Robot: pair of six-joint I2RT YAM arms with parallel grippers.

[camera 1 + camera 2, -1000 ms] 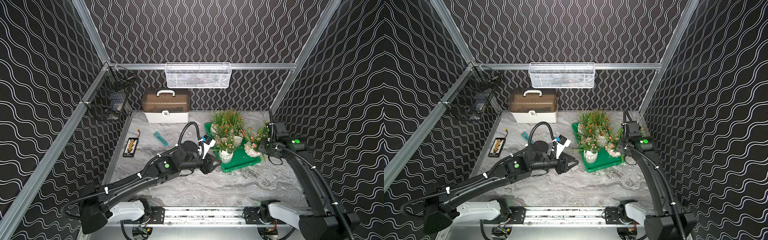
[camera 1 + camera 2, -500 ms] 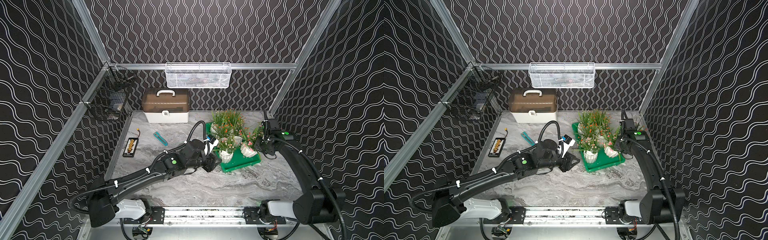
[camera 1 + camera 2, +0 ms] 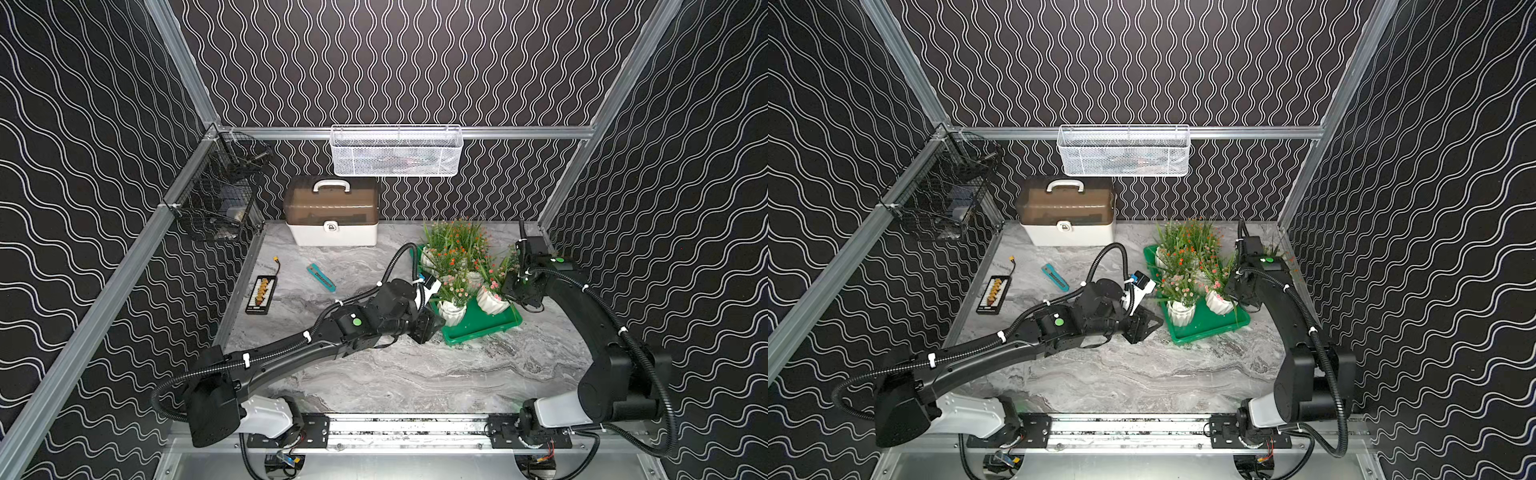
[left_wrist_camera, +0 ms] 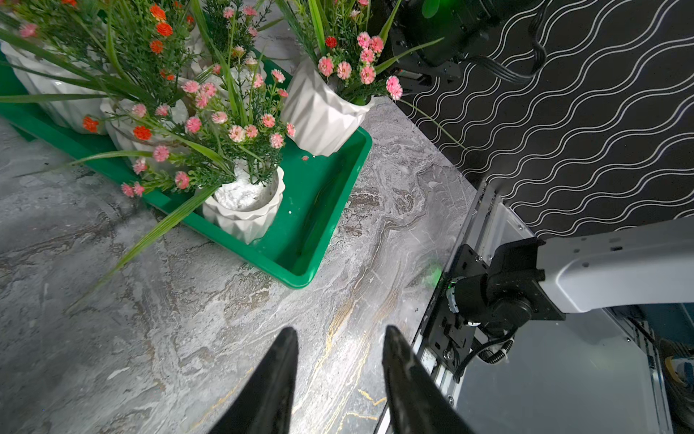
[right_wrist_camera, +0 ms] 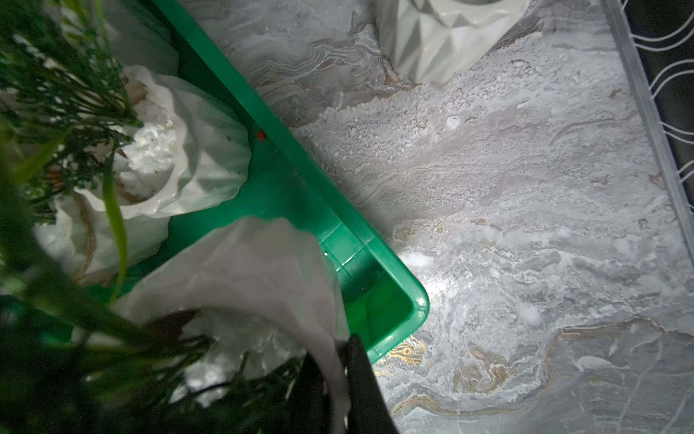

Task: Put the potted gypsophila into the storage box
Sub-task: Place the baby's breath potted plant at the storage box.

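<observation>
A tilted pot [image 3: 491,301] of pink gypsophila leans inside the near end of the green tray [image 3: 482,328]. Its thin white rim is pinched tight between the black fingers of the right gripper [image 5: 340,357], as the right wrist view shows. Whether its base rests on the tray floor cannot be told.

Just beside it, in the same end of the tray, an upright pot [image 4: 244,214] stands on the floor with pink blooms spilling over the rim. More pots [image 4: 52,88] crowd the tray's far end under orange-red and pink flowers. A stray pot [image 5: 443,37] sits on the marble table [image 3: 395,374] outside the tray, off the long side nearest the right arm and clear of the rim.

The left gripper [image 4: 338,332] hovers over the table just off the tray's near corner, on the side away from the right arm. Its two fingers are parted and hold nothing.

Well apart from the tray on that same side lie a teal cutter [image 3: 321,277] and a black strip [image 3: 261,294]. A white case [image 3: 332,232] with a brown lid stands by the back wall, past the tray's far end. A mesh basket [image 3: 395,151] hangs on the wall above the case.
</observation>
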